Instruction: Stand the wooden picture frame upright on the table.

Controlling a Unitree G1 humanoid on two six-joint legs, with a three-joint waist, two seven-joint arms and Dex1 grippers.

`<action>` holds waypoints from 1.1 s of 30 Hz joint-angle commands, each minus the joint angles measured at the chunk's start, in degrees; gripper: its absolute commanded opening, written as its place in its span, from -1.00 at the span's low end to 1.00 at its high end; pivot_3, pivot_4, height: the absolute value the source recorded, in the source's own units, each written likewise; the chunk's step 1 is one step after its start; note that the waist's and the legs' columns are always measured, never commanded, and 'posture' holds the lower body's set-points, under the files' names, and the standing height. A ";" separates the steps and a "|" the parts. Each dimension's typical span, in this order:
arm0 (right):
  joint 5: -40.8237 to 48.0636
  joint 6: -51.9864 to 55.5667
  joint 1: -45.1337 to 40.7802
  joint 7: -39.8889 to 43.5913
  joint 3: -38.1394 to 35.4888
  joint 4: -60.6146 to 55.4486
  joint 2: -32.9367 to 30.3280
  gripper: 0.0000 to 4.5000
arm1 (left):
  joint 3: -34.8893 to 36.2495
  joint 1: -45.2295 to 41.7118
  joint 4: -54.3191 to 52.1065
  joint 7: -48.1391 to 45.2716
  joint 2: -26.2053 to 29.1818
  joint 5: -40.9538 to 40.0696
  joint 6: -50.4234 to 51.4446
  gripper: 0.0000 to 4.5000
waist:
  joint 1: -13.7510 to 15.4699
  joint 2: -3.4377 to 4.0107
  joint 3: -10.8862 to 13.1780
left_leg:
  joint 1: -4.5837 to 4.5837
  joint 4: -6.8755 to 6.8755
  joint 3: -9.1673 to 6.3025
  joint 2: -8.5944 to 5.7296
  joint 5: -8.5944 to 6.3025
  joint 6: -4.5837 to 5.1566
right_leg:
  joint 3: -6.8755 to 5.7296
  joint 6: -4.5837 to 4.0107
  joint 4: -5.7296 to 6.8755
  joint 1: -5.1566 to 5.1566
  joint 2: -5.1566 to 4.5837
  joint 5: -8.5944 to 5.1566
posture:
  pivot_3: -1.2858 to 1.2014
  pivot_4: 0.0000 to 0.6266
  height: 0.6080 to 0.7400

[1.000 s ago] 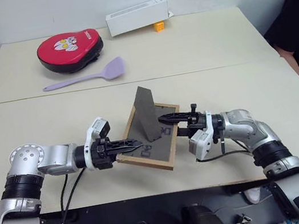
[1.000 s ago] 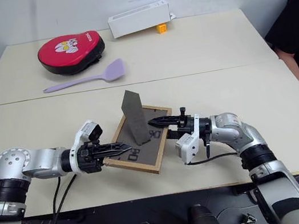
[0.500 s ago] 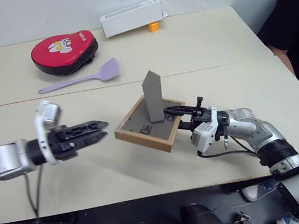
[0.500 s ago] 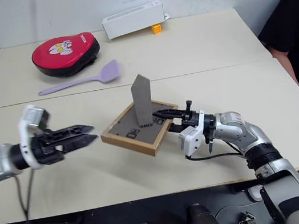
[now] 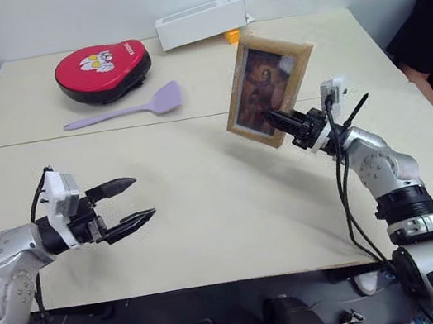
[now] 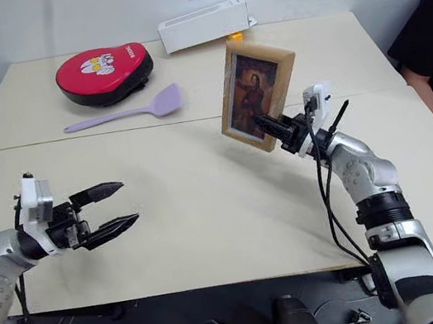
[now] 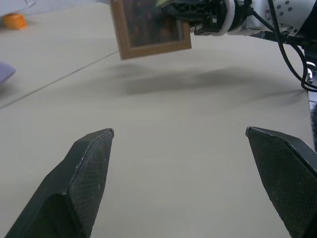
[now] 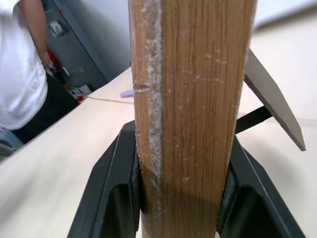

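Holding the wooden picture frame (image 5: 268, 89) clear of the surface (image 5: 225, 211) at upper centre-right of the head view, the right end effector (image 5: 278, 120) clamps its right edge. The left end effector (image 5: 128, 203), lower left, gapes empty. Behind lie a red pad (image 5: 102, 70), purple spatula (image 5: 128, 109) and white box (image 5: 201, 21).

Left wrist view: fingers (image 7: 84, 173) spread wide, frame ahead.

Right wrist view: both fingers pinch the frame's wooden edge.

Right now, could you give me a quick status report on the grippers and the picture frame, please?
Left gripper open, empty, over the table. Right gripper shut on the wooden picture frame, held upright in the air, picture facing us. Nothing beneath it.
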 commanded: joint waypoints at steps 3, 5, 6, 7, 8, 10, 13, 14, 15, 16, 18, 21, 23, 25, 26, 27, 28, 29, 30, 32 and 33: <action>-4.41 -0.63 0.70 3.46 -0.45 2.31 1.71 -0.43 | 2.90 0.20 -2.13 -0.39 -1.10 0.04 0.85 1.00 | -0.20 0.00 0.00 | -0.02 0.03 0.19 0.00 -0.01 0.03 | 0.15 0.02 0.16 -0.14 0.02 0.01 | 0.03 -0.52 1.00; -7.63 -4.33 2.02 5.26 0.16 3.36 2.47 -0.43 | 3.38 -0.18 -1.70 -0.38 -1.56 0.51 0.91 1.00 | -0.16 0.00 -0.01 | -0.01 0.07 0.21 0.00 -0.01 0.05 | 0.17 0.02 0.18 -0.15 0.03 0.01 | 0.03 -0.52 1.00; -9.53 -7.08 2.61 5.61 0.30 4.51 2.90 -0.43 | 3.56 -0.34 -1.54 -0.40 -1.74 0.72 0.93 1.00 | -0.11 -0.02 -0.01 | 0.01 0.08 0.22 0.00 -0.02 0.07 | 0.19 0.02 0.18 -0.15 0.03 0.01 | 0.03 -0.52 1.00; -11.77 -9.52 3.55 7.11 1.28 5.41 2.84 -0.43 | 3.88 -0.48 -1.38 -0.19 -2.01 0.88 0.89 1.00 | -0.08 -0.02 -0.02 | 0.02 0.07 0.22 0.00 -0.03 0.07 | 0.19 0.02 0.17 -0.14 0.04 0.01 | 0.03 -0.52 1.00; -13.45 -11.23 4.11 8.33 1.90 6.11 2.81 -0.43 | 4.11 -0.62 -1.31 -0.02 -2.25 1.02 0.90 1.00 | -0.05 -0.01 -0.02 | 0.03 0.08 0.23 0.00 -0.03 0.08 | 0.19 0.02 0.19 -0.13 0.04 0.01 | 0.03 -0.52 1.00; -16.31 -14.73 4.91 8.30 2.12 7.75 3.22 -0.43 | 4.56 -0.55 -1.22 -0.39 -2.37 1.37 0.90 1.00 | -0.04 -0.02 -0.03 | 0.05 0.09 0.29 -0.02 -0.04 0.10 | 0.25 0.06 0.22 -0.12 0.04 0.03 | 0.03 -0.52 1.00; -19.29 -17.72 5.67 5.61 1.85 9.20 3.79 -0.43 | 5.69 0.34 -1.05 -0.97 -2.00 1.97 0.52 1.00 | -0.15 -0.03 -0.05 | 0.11 0.09 0.30 -0.02 -0.04 0.10 | 0.27 0.06 0.21 -0.10 0.04 0.03 | 0.03 -0.52 1.00; -19.00 -17.79 5.99 6.24 1.46 8.81 3.91 -0.43 | 5.99 0.61 -0.77 -1.13 -1.91 2.12 0.65 1.00 | -0.20 -0.03 -0.06 | 0.14 0.09 0.32 -0.01 -0.03 0.09 | 0.30 0.06 0.21 -0.10 0.04 0.03 | 0.03 -0.52 1.00; -19.99 -19.28 6.42 7.70 2.23 8.18 3.61 -0.43 | 6.13 0.70 -0.53 -1.30 -1.90 2.38 0.69 1.00 | -0.18 -0.02 -0.08 | 0.19 0.10 0.35 -0.01 -0.03 0.08 | 0.35 0.06 0.21 -0.10 0.04 0.03 | 0.03 -0.52 1.00; -20.59 -19.52 6.80 8.62 2.85 7.34 3.32 -0.28 | 6.24 0.66 -0.40 -1.23 -1.93 2.33 1.26 1.00 | -0.16 -0.02 -0.09 | 0.23 0.10 0.37 -0.01 -0.03 0.09 | 0.36 0.06 0.19 -0.09 0.04 0.03 | 0.03 -0.52 1.00; -21.00 -19.83 7.20 8.96 2.73 5.85 3.25 0.00 | 6.25 0.35 -0.20 -1.37 -1.95 2.40 1.84 1.00 | -0.02 -0.03 -0.10 | 0.23 0.10 0.36 -0.01 -0.03 0.09 | 0.37 0.06 0.19 -0.09 0.04 0.03 | 0.03 -0.52 1.00; -21.21 -19.22 7.44 8.33 1.25 4.97 3.08 0.46 | 6.22 -0.07 0.54 -1.82 -1.93 2.95 1.70 1.00 | 0.03 -0.04 -0.10 | 0.10 0.09 0.36 -0.01 -0.03 0.09 | 0.37 0.06 0.24 -0.17 0.03 0.03 | 0.03 -0.52 1.00; -21.99 -19.87 8.34 9.88 1.47 3.42 1.76 0.79 | 6.15 -0.08 1.64 -2.53 -1.73 4.10 0.55 1.00 | 0.03 -0.04 -0.10 | 0.10 0.09 0.36 -0.01 -0.03 0.09 | 0.36 0.06 0.22 -0.16 0.03 0.03 | 0.03 -0.52 1.00; -21.66 -19.18 9.57 11.36 0.74 1.21 -0.02 0.98 | 6.47 0.42 3.03 -3.47 -1.54 5.29 -0.84 1.00 | 0.06 -0.04 -0.10 | 0.09 0.07 0.38 -0.01 -0.03 0.09 | 0.35 0.06 0.21 -0.18 0.04 0.03 | 0.03 -0.52 1.00; -21.31 -18.96 10.67 12.80 0.40 -0.46 -1.31 0.98 | 6.68 1.05 3.77 -3.83 -1.31 6.20 -1.66 1.00 | 0.20 -0.03 -0.10 | 0.09 0.07 0.37 -0.01 -0.04 0.09 | 0.35 0.06 0.21 -0.17 0.04 0.03 | 0.03 -0.52 1.00; -20.89 -18.87 12.20 14.53 0.08 -2.71 -2.93 0.98 | 7.11 1.88 4.46 -4.53 -1.16 6.73 -2.61 1.00 | 0.21 -0.03 -0.10 | 0.08 0.07 0.38 -0.02 -0.04 0.10 | 0.35 0.06 0.20 -0.17 0.03 0.03 | 0.03 -0.52 1.00; -20.39 -18.86 13.60 16.25 -0.17 -4.80 -4.32 0.98 | 7.50 2.65 4.92 -5.14 -1.05 7.02 -3.30 1.00 | 0.24 -0.03 -0.09 | 0.08 0.07 0.37 -0.02 -0.05 0.11 | 0.35 0.06 0.19 -0.17 0.03 0.03 | 0.03 -0.52 1.00; -19.61 -18.87 15.07 17.62 -0.80 -6.98 -5.57 0.98 | 7.84 3.53 5.48 -5.02 -0.93 8.03 -4.25 1.00 | 0.24 -0.03 -0.09 | 0.05 0.05 0.37 -0.02 -0.06 0.14 | 0.35 0.06 0.19 -0.17 0.03 0.03 | 0.03 -0.52 1.00; -19.05 -19.27 16.95 19.27 -1.55 -9.29 -7.25 0.98 | 8.18 4.54 6.01 -4.72 -0.81 9.37 -5.50 1.00 | 0.21 -0.03 -0.09 | 0.05 0.03 0.37 -0.02 -0.07 0.16 | 0.34 0.06 0.16 -0.17 0.03 0.03 | 0.03 -0.52 1.00; -19.28 -22.72 20.29 21.67 -3.28 -12.94 -9.96 0.98 | 8.80 6.41 6.62 -3.69 -0.46 11.96 -7.32 1.00 | 0.22 -0.03 -0.09 | 0.05 0.02 0.39 -0.02 -0.09 0.18 | 0.36 0.06 0.10 -0.17 0.03 0.03 | 0.03 -0.52 1.00; -19.35 -24.90 22.28 22.92 -4.50 -15.10 -11.46 0.98 | 9.30 7.57 7.04 -3.47 -0.24 13.18 -8.44 1.00 | 0.19 -0.03 -0.09 | 0.07 0.02 0.39 -0.01 -0.10 0.19 | 0.35 0.06 0.03 -0.16 0.03 0.03 | 0.03 -0.52 1.00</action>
